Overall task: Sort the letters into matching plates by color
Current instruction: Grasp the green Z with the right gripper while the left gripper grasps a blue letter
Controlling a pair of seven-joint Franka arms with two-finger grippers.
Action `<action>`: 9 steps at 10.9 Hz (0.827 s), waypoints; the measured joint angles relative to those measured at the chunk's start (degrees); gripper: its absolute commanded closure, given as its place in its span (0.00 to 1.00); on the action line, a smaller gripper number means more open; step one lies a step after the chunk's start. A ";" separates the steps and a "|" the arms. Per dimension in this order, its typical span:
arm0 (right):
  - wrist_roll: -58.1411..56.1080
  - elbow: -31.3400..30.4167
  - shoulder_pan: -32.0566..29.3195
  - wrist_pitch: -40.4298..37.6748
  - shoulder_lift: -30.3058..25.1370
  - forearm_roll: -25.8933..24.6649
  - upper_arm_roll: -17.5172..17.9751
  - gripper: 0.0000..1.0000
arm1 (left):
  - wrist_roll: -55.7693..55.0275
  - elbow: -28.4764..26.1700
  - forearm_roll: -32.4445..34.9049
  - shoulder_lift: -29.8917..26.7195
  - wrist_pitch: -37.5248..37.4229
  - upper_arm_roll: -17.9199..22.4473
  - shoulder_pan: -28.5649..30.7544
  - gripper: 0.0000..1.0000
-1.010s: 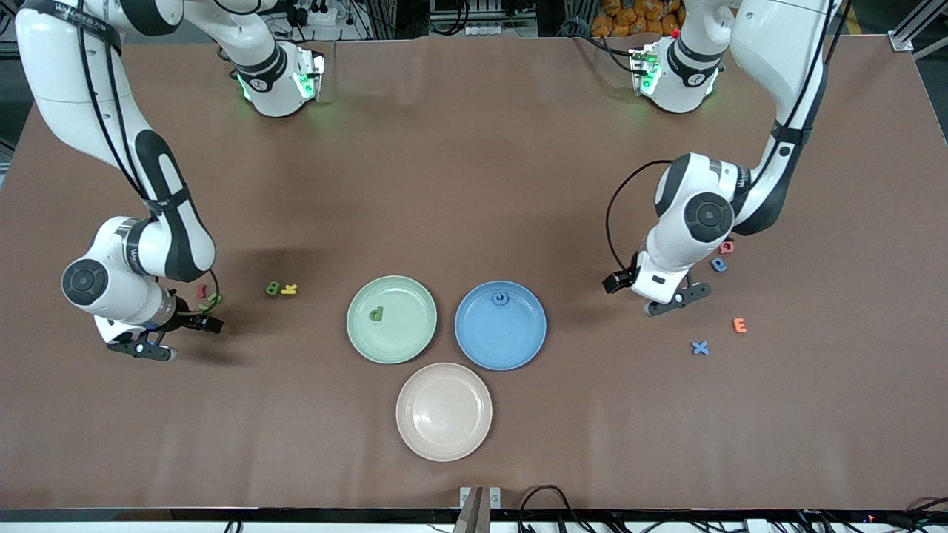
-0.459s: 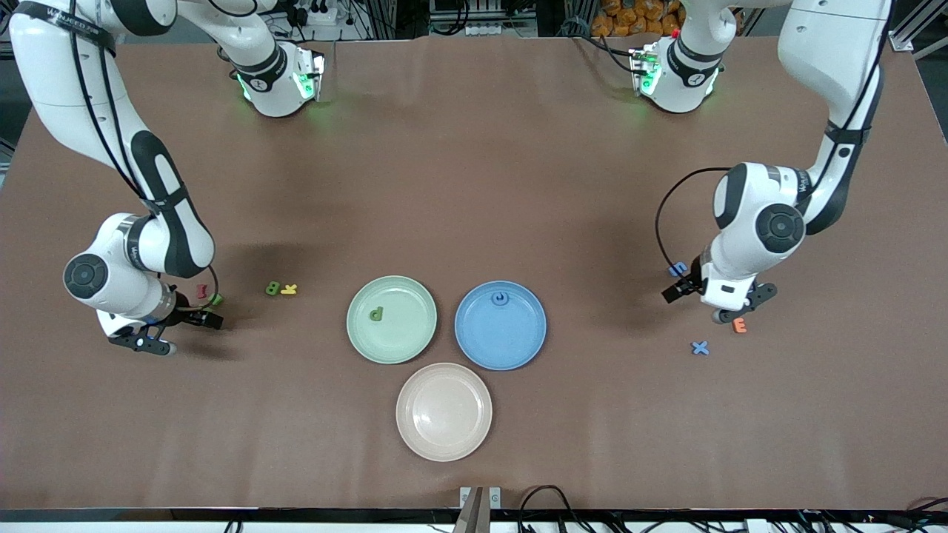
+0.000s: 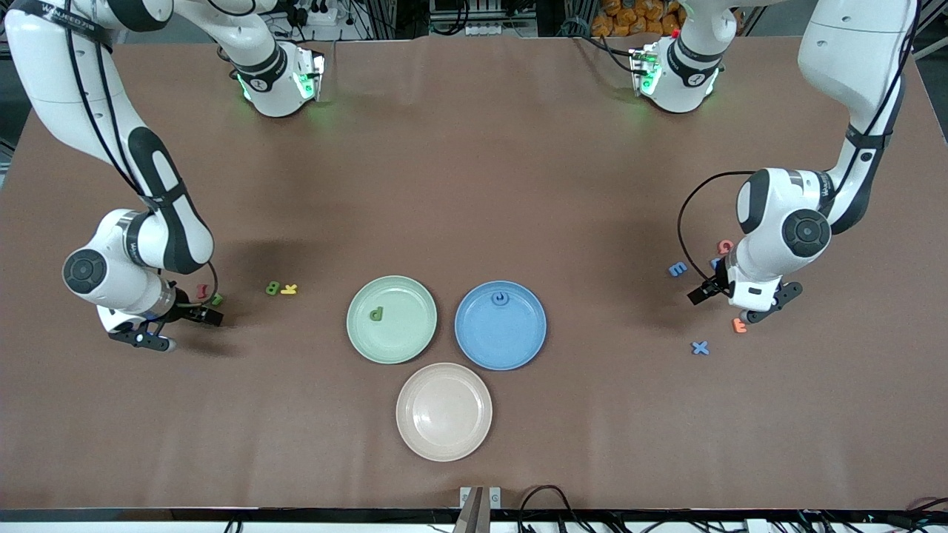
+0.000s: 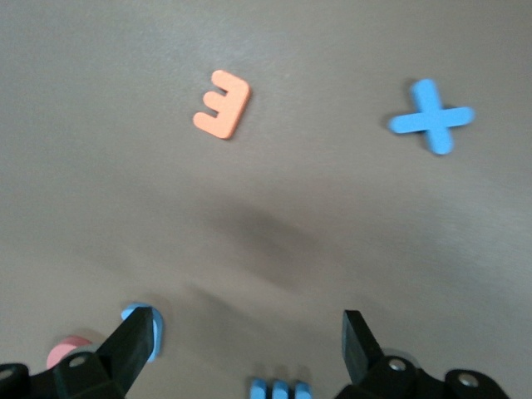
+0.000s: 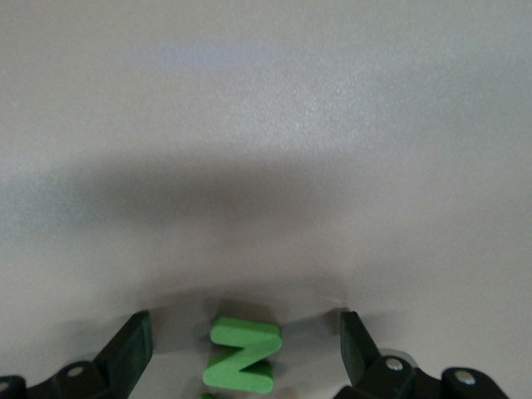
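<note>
Tabletop [image 3: 474,185] is showing a matt brown cloth-like cover, faintly creased; green plate [image 3: 392,320] and blue plate [image 3: 501,326] are looking like matt plastic; green N letter [image 5: 241,357] is looking like matt foam; arm shells are shining glossy white, fingers [image 5: 125,353] matt black

Right gripper [image 5: 241,366]: fingers spread over the tablecloth, green N [image 5: 241,356] in the gap between them; bare cloth toward 12 o'clock in its wrist view.
Left gripper [image 4: 249,349]: fingers apart with a blue letter between at the bottom edge; orange E [image 4: 222,103] at 12 o'clock and blue X [image 4: 431,125] at 2 o'clock, well apart.
Table middle: green plate [image 3: 415,337], blue plate [image 3: 518,348] and beige plate [image 3: 463,437] crowd together, rims nearly touching.
Toward the bases: open cloth.
</note>
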 measured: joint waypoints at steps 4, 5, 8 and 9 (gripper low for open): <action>0.00 -1.94 -0.12 0.08 -1.19 0.00 0.12 0.22 | 0.00 -5.79 3.18 1.06 8.08 0.03 3.16 0.00; 0.00 -2.27 -0.14 0.08 -1.48 0.00 0.16 0.28 | 0.00 -6.14 3.23 1.06 8.11 0.02 3.30 0.00; 0.00 -2.55 -0.17 0.17 -2.21 0.00 0.58 0.47 | 0.00 -7.18 3.23 1.06 8.11 0.02 4.12 0.00; -0.01 -2.60 -0.19 0.53 -2.24 0.00 0.68 0.51 | 0.00 -7.32 3.23 1.05 8.19 0.00 4.24 0.00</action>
